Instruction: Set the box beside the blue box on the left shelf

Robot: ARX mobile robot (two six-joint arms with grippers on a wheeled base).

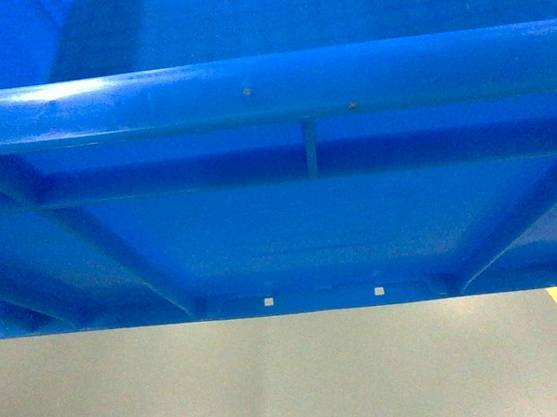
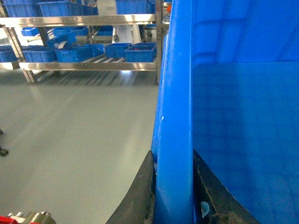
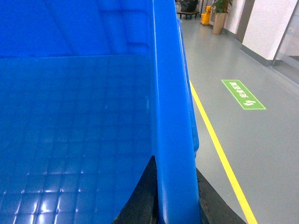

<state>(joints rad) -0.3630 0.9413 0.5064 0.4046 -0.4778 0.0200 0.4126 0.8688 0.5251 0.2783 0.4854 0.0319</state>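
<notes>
Left wrist view: left gripper (image 2: 174, 198) jaws clamp the box (image 2: 233, 140) rim from both sides; right gripper (image 3: 175, 200) grips the opposite rim likewise. Box is carried above the grey floor (image 1: 279, 390). Left shelf (image 2: 88, 65) stands far off, holding small blue bins (image 2: 140, 51). Yellow line (image 3: 215, 144) runs alongside.

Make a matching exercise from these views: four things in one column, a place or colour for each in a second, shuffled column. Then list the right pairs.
Things:
1. box
2. floor line
3. floor sign
4. small crates

Places or colours:
A. green, right of the yellow stripe
B. on a rack across the floor, left wrist view
C. rim clamped by the left gripper and right gripper
D. yellow, running along the floor beside the box

Pairs: 1-C, 2-D, 3-A, 4-B
</notes>
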